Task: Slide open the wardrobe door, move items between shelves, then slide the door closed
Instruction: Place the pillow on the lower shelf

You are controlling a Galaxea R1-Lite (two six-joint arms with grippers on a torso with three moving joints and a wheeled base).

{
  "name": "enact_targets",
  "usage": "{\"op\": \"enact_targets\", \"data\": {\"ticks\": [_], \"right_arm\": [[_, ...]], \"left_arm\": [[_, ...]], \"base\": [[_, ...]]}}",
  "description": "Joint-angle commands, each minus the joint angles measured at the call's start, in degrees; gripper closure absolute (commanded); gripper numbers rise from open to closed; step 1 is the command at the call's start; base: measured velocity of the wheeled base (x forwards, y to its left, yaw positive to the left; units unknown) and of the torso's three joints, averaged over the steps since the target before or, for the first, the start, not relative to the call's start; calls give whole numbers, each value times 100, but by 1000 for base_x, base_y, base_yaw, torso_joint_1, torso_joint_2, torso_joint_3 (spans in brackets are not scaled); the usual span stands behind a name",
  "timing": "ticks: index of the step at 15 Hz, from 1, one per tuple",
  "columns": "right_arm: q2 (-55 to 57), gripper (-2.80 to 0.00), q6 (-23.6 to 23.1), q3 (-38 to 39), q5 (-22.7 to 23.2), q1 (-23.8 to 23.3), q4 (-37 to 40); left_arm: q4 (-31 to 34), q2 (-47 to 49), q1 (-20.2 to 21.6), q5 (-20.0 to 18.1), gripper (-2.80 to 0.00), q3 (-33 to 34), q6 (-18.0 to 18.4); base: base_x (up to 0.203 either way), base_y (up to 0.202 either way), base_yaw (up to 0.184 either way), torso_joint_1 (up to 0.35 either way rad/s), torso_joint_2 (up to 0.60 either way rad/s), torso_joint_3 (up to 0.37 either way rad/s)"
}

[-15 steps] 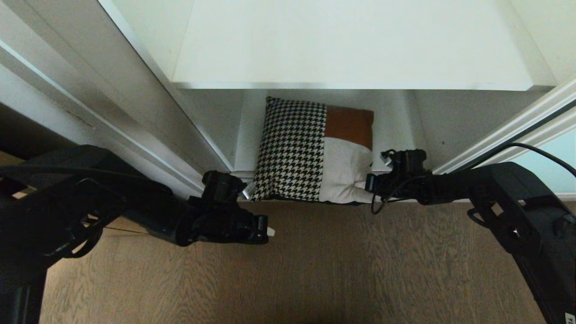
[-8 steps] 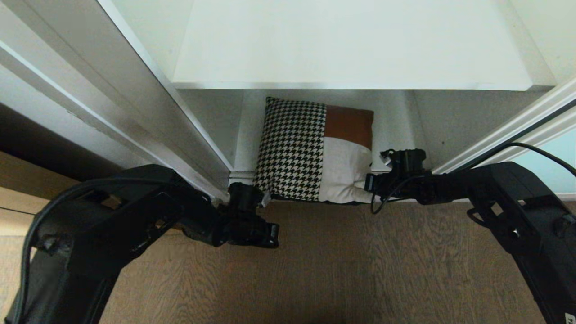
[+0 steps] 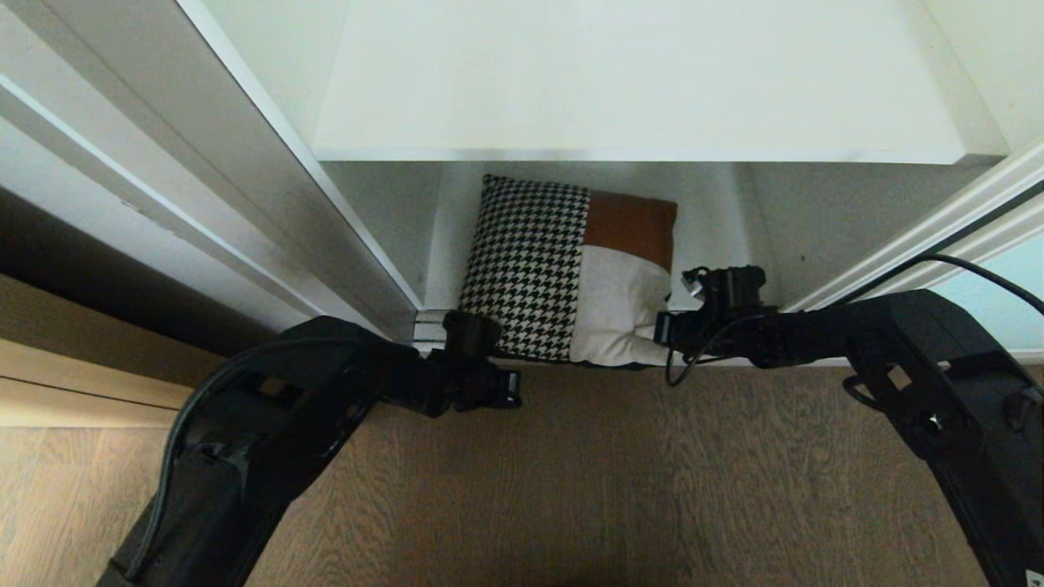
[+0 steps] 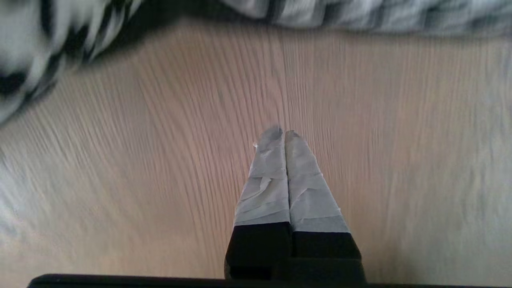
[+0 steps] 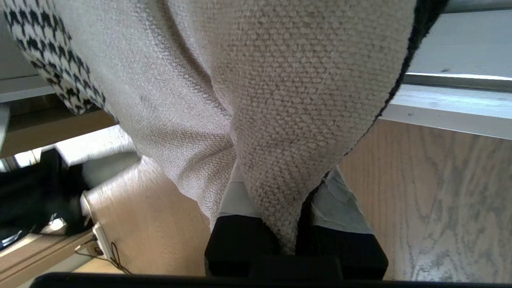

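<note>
The cushion [image 3: 563,277], half houndstooth with brown and cream patches, leans on the lower white shelf [image 3: 722,236] under the upper shelf [image 3: 636,81]. My right gripper [image 3: 659,330] is shut on its cream front corner. In the right wrist view the fabric [image 5: 280,80] is bunched between the taped fingers [image 5: 340,204] and hides their tips [image 5: 286,192]. My left gripper [image 3: 510,390] is shut and empty, low over the floor by the cushion's houndstooth corner [image 4: 24,60]; its taped fingertips [image 4: 284,134] are pressed together. Pale blue-green glass of the sliding wardrobe door [image 3: 1007,281] shows at the right edge.
Grey-brown wood floor [image 3: 612,489] runs in front of the wardrobe. A silver bottom track [image 5: 452,104] lies along the sill. A grey framed panel [image 3: 204,163] slants along the left of the opening. White side walls close in the lower shelf.
The left arm has swung in from the left, carrying its shut gripper right and down to the cushion's front left corner. The right gripper has kept its hold, almost still.
</note>
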Motion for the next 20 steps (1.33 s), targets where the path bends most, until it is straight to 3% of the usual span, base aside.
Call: {"op": "enact_targets", "data": {"ticks": [1,5,8,10,14,16,20], "right_arm": [[-63,0,5,-14,15,23,9],[-106,0,5,-39,-37,24,71],[-177,0,-2,-31,-135,-1,62],[-281,0,-4,-31,-141,-12,72],[-344,0,5,13,-134,-21,97],[-309,0,5,-5,-134,-21,97],[-291,0,3,-22,-143,-100,87]], "left_arm": [[0,342,-40,49,0,-449,-16],[-89,578,-156,98,0,-908,14],[-690,702,-156,151,0,-908,14],[-1215,717,-156,556,0,-908,66],[-2241,810,-289,1061,0,-908,478],[-2400,984,-368,1099,0,-908,780],[-2547,1104,-403,1111,0,-908,911]], "base": [[0,0,0,0,0,0],[0,0,0,0,0,0],[0,0,0,0,0,0],[0,0,0,0,0,0],[0,0,0,0,0,0],[0,0,0,0,0,0],[0,0,0,0,0,0]]}}
